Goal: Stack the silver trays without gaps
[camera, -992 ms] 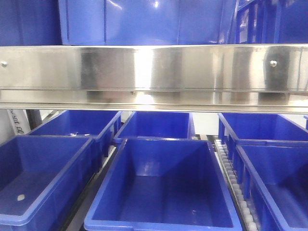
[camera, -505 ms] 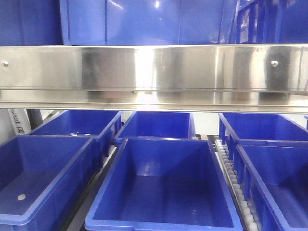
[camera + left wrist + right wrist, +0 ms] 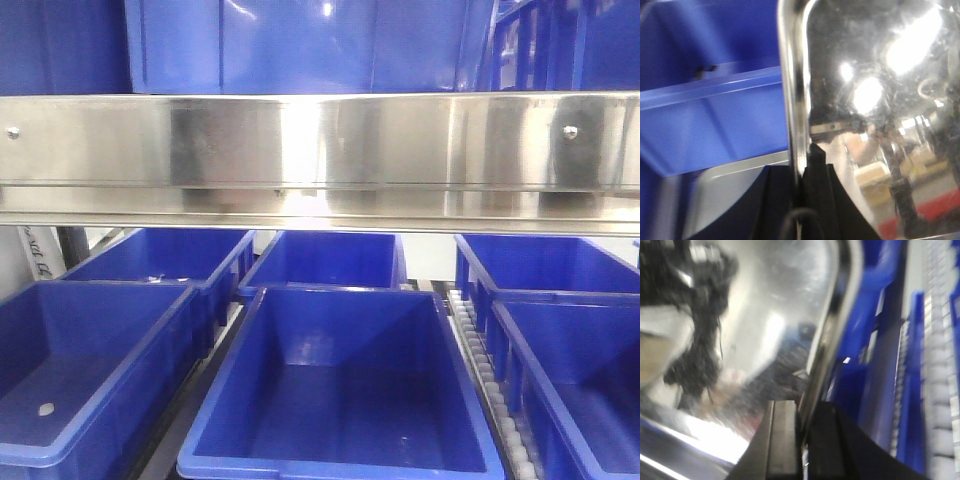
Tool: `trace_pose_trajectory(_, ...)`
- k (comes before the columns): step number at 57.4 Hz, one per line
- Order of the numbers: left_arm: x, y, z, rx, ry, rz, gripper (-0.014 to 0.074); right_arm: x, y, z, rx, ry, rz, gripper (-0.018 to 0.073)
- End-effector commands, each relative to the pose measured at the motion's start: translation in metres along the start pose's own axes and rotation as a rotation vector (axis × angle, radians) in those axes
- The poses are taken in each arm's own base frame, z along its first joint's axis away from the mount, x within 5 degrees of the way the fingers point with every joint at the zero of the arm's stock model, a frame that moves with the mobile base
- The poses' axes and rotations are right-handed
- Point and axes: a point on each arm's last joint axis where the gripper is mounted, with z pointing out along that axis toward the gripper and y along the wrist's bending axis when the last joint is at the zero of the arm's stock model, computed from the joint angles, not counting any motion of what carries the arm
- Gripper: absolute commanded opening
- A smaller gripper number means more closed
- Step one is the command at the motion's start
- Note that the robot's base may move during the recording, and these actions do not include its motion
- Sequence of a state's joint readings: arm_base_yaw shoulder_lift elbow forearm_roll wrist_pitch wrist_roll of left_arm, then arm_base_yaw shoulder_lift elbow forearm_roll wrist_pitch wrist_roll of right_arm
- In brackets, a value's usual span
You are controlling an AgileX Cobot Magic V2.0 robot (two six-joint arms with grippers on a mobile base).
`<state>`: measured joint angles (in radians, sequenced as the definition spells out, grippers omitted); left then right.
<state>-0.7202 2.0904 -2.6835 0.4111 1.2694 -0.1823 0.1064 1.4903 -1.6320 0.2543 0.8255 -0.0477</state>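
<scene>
Left gripper [image 3: 799, 167] clamped narrow on the thin rim of a silver tray [image 3: 880, 100], 1 black finger on each side. The mirror face lies right of the rim, with a blue bin [image 3: 715, 115] to its left. Right gripper [image 3: 804, 415] likewise pinches a tray rim [image 3: 832, 330], with a roller track [image 3: 940, 365] to the right. Cannot tell whether it is the same tray. Front view: steel rail [image 3: 320, 140] above rows of bins.
</scene>
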Motion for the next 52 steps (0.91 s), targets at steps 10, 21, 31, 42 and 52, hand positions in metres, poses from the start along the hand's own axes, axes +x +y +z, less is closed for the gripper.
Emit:
trace_pose_trajectory(10, 0.004, -0.001, 0.01, -0.012, 0.004, 0.045, -0.0019, 0.016, 0.016, 0.051, -0.065, 0.112, -0.027, -0.0081)
trace_pose_trajectory(21, 0.02, 0.006, 0.035, -0.041, 0.095, 0.063, -0.0019, 0.028, 0.014, 0.081, -0.062, 0.187, -0.02, -0.0081)
trace_pose_trajectory(31, 0.039, 0.01, 0.057, -0.063, 0.189, 0.084, -0.0019, 0.037, 0.015, 0.098, -0.066, 0.239, -0.021, -0.0081)
trace_pose_trajectory(42, 0.052, 0.008, 0.07, -0.067, 0.251, 0.105, -0.0019, 0.047, 0.018, 0.116, -0.071, 0.287, -0.024, -0.0081)
trace_pose_trajectory(52, 0.059, 0.006, 0.076, -0.067, 0.279, 0.116, -0.0019, 0.054, 0.019, 0.128, -0.073, 0.317, -0.025, -0.0078)
